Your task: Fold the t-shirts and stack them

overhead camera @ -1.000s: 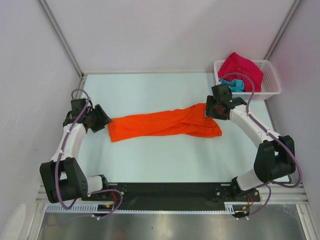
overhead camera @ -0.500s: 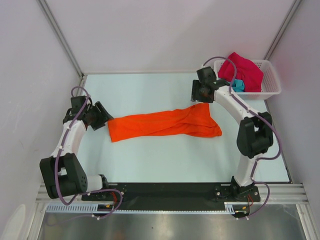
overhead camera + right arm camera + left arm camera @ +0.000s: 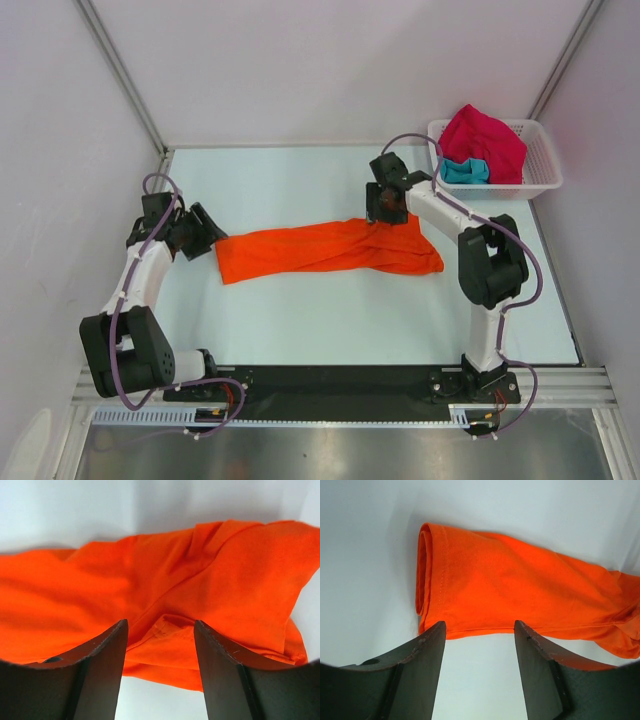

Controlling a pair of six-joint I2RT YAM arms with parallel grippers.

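- Since it is soft, light cloth, the orange t-shirt (image 3: 320, 250) is likely to sag, crease and slide on the smooth table (image 3: 300, 330) rather than keep a shape. It lies mid-table as 1 long folded band running left to right.
- At the band's left end, the left gripper (image 3: 210, 240) sits just beside the rolled edge, its 2 fingers apart with nothing between them.
- The best holds, I judge, are pinches through all layers at hems and corners, not in the loose middle, where only 1 layer may lift.
- Farther back, the right gripper (image 3: 386, 210) is over the far edge of the bunched right end. Its fingers are apart and straddle a hem fold; I cannot tell whether they touch the cloth.
- Farthest, in the right corner, the white basket (image 3: 548, 180) holds a crimson-pink t-shirt (image 3: 487, 135) and a teal t-shirt (image 3: 462, 171), both crumpled and not yet folded.
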